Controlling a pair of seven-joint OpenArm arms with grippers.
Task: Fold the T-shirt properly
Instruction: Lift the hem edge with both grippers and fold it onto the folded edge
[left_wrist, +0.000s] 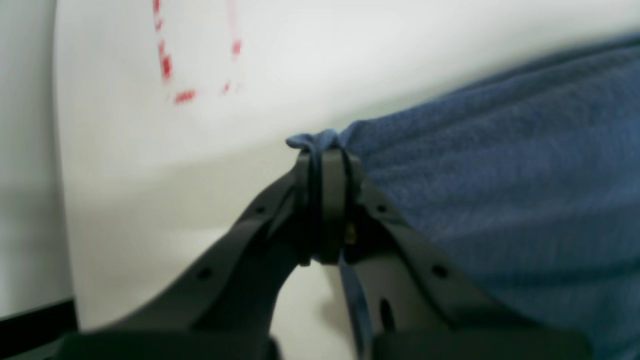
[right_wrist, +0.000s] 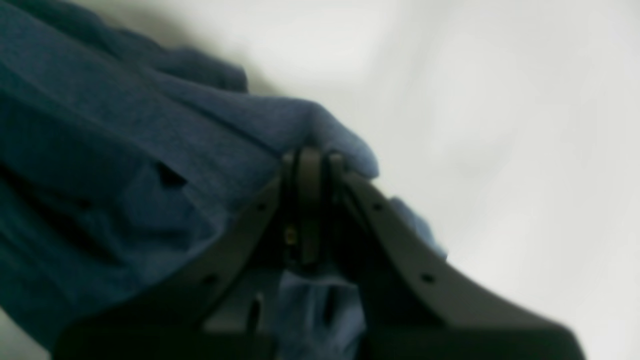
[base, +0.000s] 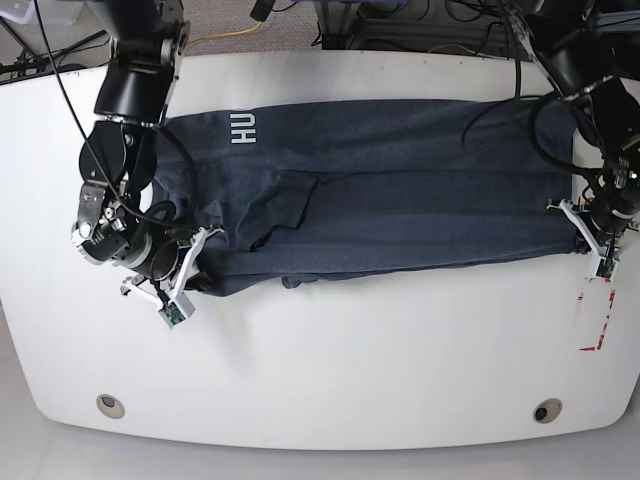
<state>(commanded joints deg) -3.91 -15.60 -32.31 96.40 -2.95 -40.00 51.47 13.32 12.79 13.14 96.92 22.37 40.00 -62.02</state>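
- Shirt (base: 400, 215) lies sideways across the table (base: 330, 370), spread broad, its near edge running between the two arms, with loose folds toward the robot's right.
- White lettering (base: 243, 127) shows on the cloth near the far side, by the right arm.
- Left gripper (left_wrist: 327, 150) is closed on the near corner at its end; a small tuft of cloth pokes out past the tips.
- Right gripper (right_wrist: 312, 160) pinches the other end of that edge, where the cloth bunches and drapes over the tips.
- Red marks (base: 597, 320) sit on the table just beside the left gripper's corner.
- Step in hand, as I judge it: an early fold, with both ends of the near edge gripped to be carried over together.
- Next move calls for lifting both ends evenly, keeping the edge taut, and laying it toward the far side; the slack by the right gripper probably wants pulling out, or it will crease underneath.
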